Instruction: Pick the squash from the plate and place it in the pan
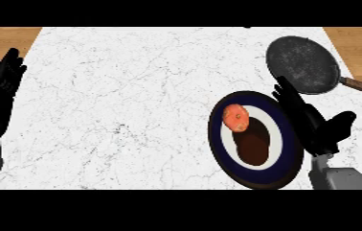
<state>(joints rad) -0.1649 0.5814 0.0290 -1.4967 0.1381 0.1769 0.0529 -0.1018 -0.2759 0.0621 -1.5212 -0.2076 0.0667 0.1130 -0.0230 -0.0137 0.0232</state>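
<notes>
Far to the left of the plate, the left hand rests at the view's edge, fingers straight and pointing up, partly cut off by that edge. Between it and the plate lies a wide stretch of white marble counter with fine grey veins. A strip of wood shows past the counter's far left corner.

The plate is round, with a dark blue rim, a white ring and a dark centre, and it sits close to the counter's near edge. The squash lies on the plate's upper left part, orange and rounded, throwing a shadow across the middle.

Just right of the plate, the right hand is spread open, fingers straight, thumb out to the side. Its fingers run along the plate's right rim, and it cannot be told whether they touch it. The grey forearm is cut off below.

Beyond the plate, up and to the right, sits the pan – round, dark grey, mottled – with its handle cut off at the right edge.
</notes>
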